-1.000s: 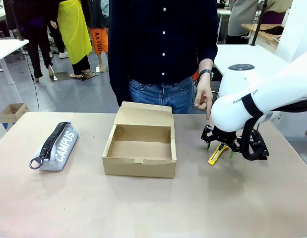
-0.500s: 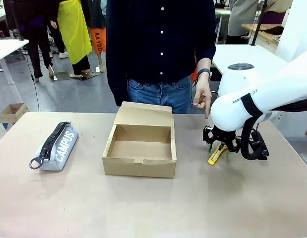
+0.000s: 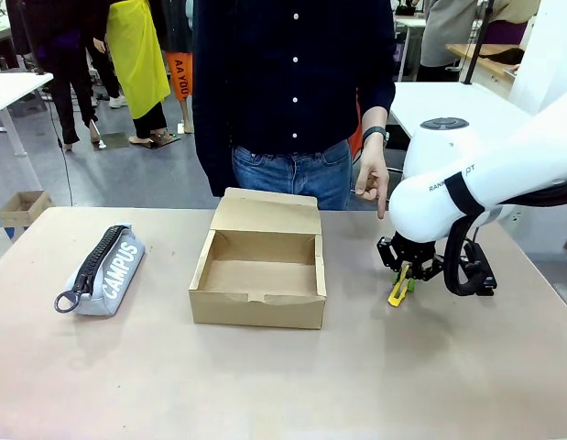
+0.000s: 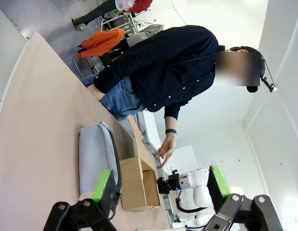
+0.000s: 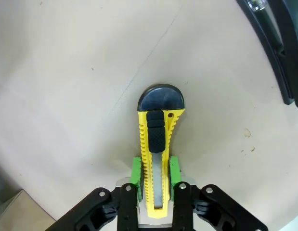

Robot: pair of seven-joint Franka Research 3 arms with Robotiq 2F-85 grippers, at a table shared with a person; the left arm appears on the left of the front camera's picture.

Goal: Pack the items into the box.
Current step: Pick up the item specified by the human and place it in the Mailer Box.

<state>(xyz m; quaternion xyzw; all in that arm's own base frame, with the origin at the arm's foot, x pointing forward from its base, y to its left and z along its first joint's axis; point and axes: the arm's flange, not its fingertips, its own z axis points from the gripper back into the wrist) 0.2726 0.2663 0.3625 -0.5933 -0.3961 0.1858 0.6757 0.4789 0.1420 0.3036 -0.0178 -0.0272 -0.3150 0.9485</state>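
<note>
The right gripper [image 5: 154, 168] is closed almost all the way onto a slim yellow-and-black knife [image 5: 156, 139], one green pad pressed against each long side of its yellow body. The knife points away from the fingers, with its ribbed black slider facing the wrist camera and its rounded black end down by the tabletop; whether that end touches the surface cannot be told. From the front, the right gripper [image 3: 400, 280] and the knife [image 3: 398, 289] sit low over the right part of the table [image 3: 265, 385], well to the right of the box [image 3: 256, 312]. The brown cardboard box stands in the middle, its flap lid tipped back. Far to its left lies a grey zip pouch [image 3: 109, 266] with "CAMPUS" printed in white and a ring pull at its near end. A person stands behind the table, one hand [image 3: 373, 188] hanging with a finger pointing down above the right gripper. The left gripper [image 4: 161, 183] is spread wide and holds nothing; beyond it lie the pouch [image 4: 96, 154] and box [image 4: 134, 185].
</note>
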